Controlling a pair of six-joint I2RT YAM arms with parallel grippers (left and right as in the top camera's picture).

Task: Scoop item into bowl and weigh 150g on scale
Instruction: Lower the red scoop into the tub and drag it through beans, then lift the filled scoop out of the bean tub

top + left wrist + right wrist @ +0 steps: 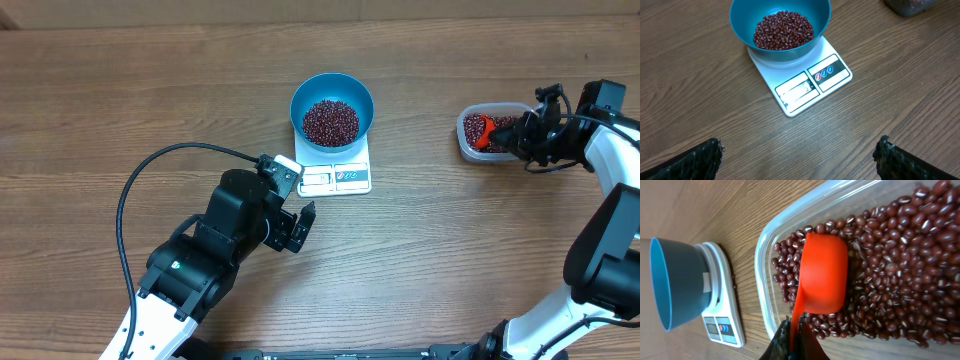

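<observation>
- The scale (338, 176) is sitting mid-worktop (150, 80) with bare wood lying open on every side; its long axis is running away from the robot, display end nearest.
- The bowl (362, 100) is resting on the scale's far end, holding beans (331, 121).
- The tub (462, 135) is standing well right of the scale, also holding beans.
- The right fingers (790, 342) are pinching the handle of the scoop (822, 275) inside the tub, its cup pointing toward the scale.
- The left fingers (900, 162) are hovering spread wide, just short of the scale's display end.

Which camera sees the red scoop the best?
The right wrist view: the scoop looks big and sharp, lying among the beans in the clear tub. Overhead shows only a tiny red spot. The left wrist view does not show it.
</observation>
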